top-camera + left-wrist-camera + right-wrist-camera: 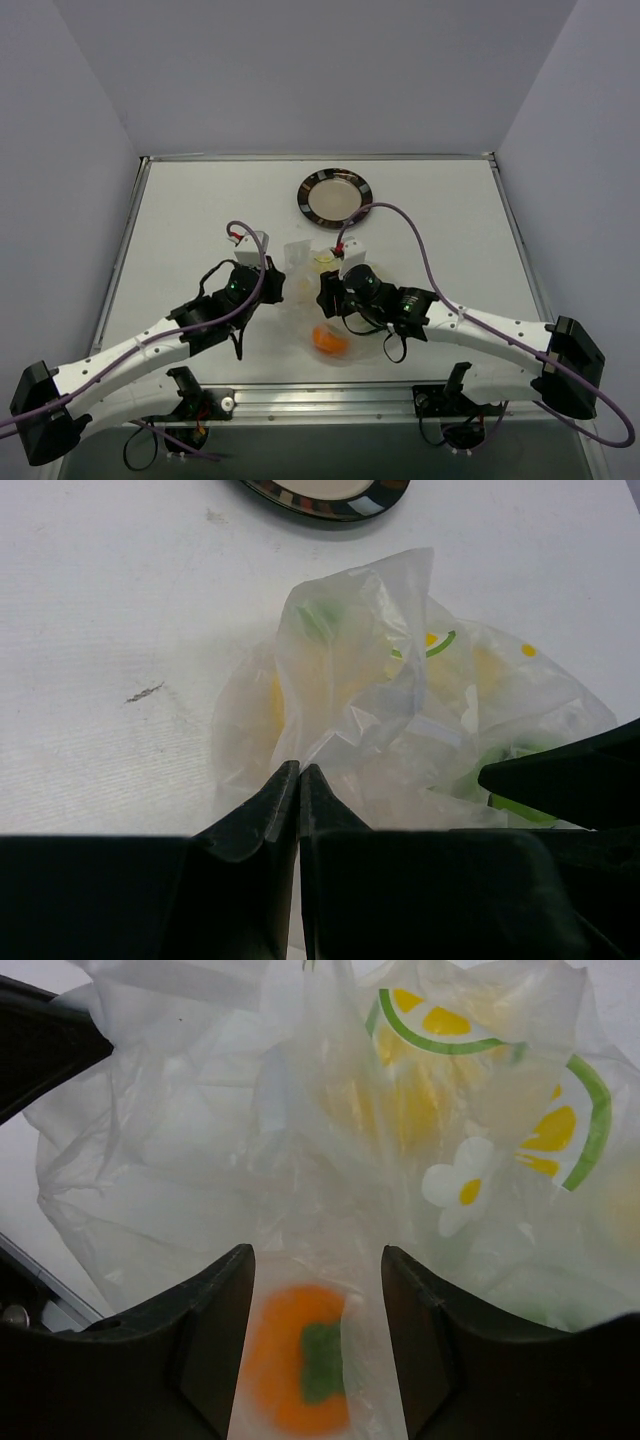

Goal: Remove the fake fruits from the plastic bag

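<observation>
The plastic bag (312,290) lies crumpled between my two grippers, in front of the plate. The orange fruit (330,341) sits inside its near end. In the right wrist view it (300,1360) shows through the film, below and between my open right gripper (317,1260). A yellow fruit (400,1105) shows blurred deeper in the bag (200,1160). My left gripper (299,770) is shut on the bag's (400,710) left edge. A yellow shape (276,700) and green patches show through the film there. In the top view my left gripper (277,287) and right gripper (325,296) flank the bag.
A round dark-rimmed plate (305,200) stands behind the bag; its rim (330,505) shows at the top of the left wrist view. One right finger (570,780) reaches into the left wrist view. The table's metal front rail (330,398) runs close in front of the orange fruit.
</observation>
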Controlling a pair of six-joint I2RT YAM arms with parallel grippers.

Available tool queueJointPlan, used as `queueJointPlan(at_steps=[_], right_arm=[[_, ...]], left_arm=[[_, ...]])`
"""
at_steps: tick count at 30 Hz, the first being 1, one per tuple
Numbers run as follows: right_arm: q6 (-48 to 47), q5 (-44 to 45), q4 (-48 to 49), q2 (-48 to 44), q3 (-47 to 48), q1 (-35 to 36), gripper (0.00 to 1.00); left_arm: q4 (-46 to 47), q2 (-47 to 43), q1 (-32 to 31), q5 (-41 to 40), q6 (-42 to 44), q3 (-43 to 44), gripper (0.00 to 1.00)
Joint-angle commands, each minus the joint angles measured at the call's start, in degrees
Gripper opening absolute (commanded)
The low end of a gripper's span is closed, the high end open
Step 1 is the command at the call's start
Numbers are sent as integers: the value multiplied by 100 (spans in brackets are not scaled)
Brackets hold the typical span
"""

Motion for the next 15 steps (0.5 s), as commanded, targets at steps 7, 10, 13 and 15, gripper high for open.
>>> queueJointPlan(at_steps=[7, 10, 13, 15], right_arm=[[-19, 752, 295, 812, 470, 131, 70], [-28, 569, 576, 1234, 602, 139, 72], [-19, 471, 849, 1472, 761, 157, 73], [-46, 611, 902, 1542, 831, 148, 70]], left_arm=[[221, -552, 13, -216, -337, -696, 2], [229, -658, 13, -189, -346, -820, 3], [308, -676, 14, -128, -372, -952, 2], [326, -693, 13, -119, -399, -1057, 2]])
